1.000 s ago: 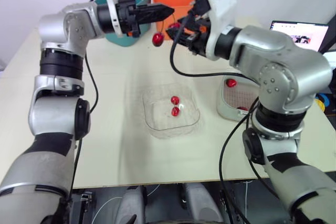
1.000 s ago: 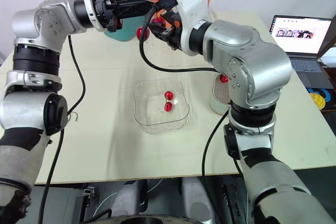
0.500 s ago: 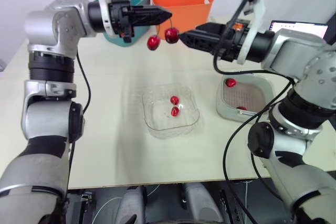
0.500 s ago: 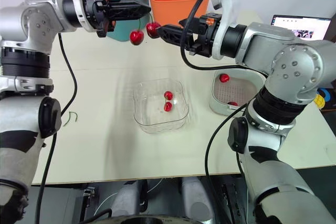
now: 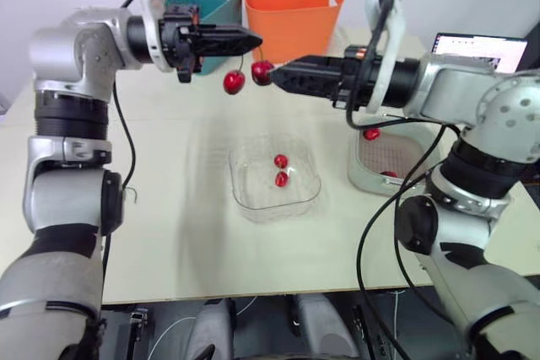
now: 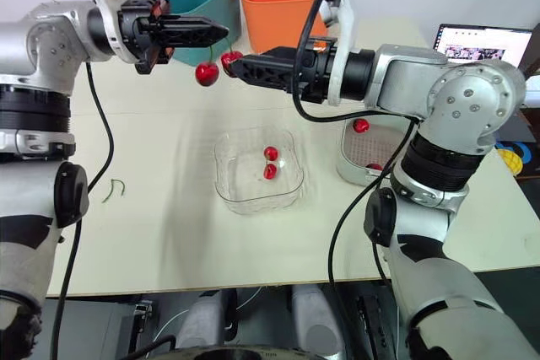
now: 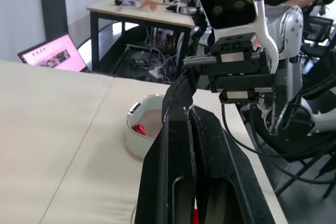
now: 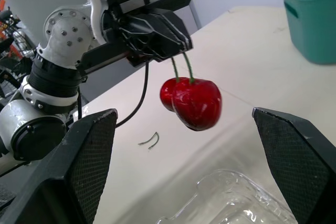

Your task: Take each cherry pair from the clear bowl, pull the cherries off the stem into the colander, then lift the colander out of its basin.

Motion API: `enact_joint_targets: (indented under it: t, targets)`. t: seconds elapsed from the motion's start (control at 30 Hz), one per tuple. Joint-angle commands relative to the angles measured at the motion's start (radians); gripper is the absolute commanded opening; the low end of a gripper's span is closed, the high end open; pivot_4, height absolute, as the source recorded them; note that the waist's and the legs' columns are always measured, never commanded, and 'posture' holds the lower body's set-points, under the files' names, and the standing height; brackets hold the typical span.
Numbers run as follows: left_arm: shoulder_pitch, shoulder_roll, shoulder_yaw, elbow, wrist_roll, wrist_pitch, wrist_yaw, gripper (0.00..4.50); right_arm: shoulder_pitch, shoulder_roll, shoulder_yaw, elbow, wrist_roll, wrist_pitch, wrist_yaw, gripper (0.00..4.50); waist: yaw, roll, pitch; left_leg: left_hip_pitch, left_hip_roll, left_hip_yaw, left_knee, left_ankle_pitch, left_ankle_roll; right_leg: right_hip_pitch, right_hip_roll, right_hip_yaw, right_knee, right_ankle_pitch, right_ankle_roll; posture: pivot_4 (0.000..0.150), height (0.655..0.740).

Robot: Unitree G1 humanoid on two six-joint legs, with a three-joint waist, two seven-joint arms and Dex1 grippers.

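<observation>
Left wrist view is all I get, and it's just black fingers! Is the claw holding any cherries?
Observer: Yes. The left claw is shut on the stem of a cherry pair, which dangles under it.
Operator: Is the other claw grabbing them?
Observer: Not yet. The right claw is open, with its tip close beside the pair.
Operator: Are there more cherries in the bowl?
Observer: Two cherries sit in the clear bowl.
</observation>
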Motion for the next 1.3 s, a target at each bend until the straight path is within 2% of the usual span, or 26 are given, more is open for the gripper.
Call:
enact_joint_targets:
  t: [0.03,0.33,0.9,1.0,1.23,1.3]
  targets:
    - [-0.026,0.008,0.007,0.002,0.000,-0.029,-0.027,0.00,-0.033,0.005,0.002,0.001,0.021,-0.006,-0.008,4.41,0.001,0.000,0.000,0.000,0.000,0.000,0.000,0.000,0.000,0.000,0.000,0.000,0.000,0.000,0.000,0.150,0.7400]
    - [-0.011,0.004,0.002,-0.018,-0.002,-0.038,-0.042,0.00,-0.030,0.021,0.038,0.013,0.008,-0.048,-0.037,4.41,0.000,0.000,0.000,0.000,0.000,0.000,0.000,0.000,0.000,0.000,0.000,0.000,0.000,0.000,0.000,0.150,0.7400]
    - [0.006,-0.032,0.015,-0.111,-0.036,0.019,0.025,0.00,-0.014,0.034,0.079,0.058,0.012,-0.113,-0.057,4.41,0.000,0.000,0.000,0.000,0.000,0.000,0.000,0.000,0.000,0.000,0.000,0.000,0.000,0.000,0.000,0.150,0.7400]
    - [0.004,-0.035,0.017,-0.124,-0.045,0.030,0.040,0.00,-0.013,0.031,0.082,0.060,0.017,-0.117,-0.059,3.82,0.001,0.000,0.000,0.000,0.000,0.000,0.000,0.000,0.000,0.000,0.000,0.000,0.000,0.000,0.000,0.150,0.7400]
    - [-0.001,-0.040,0.022,-0.138,-0.061,0.042,0.069,0.00,-0.003,0.025,0.088,0.052,0.025,-0.107,-0.056,1.36,0.000,0.000,0.000,0.000,0.000,0.000,0.000,0.000,0.000,0.000,0.000,0.000,0.000,0.000,0.000,0.150,0.7400]
    - [-0.002,-0.040,0.023,-0.139,-0.063,0.043,0.075,0.00,-0.002,0.024,0.089,0.049,0.028,-0.105,-0.055,1.03,0.000,0.000,0.000,0.000,0.000,0.000,0.000,0.000,0.000,0.000,0.000,0.000,0.000,0.000,0.000,0.150,0.7400]
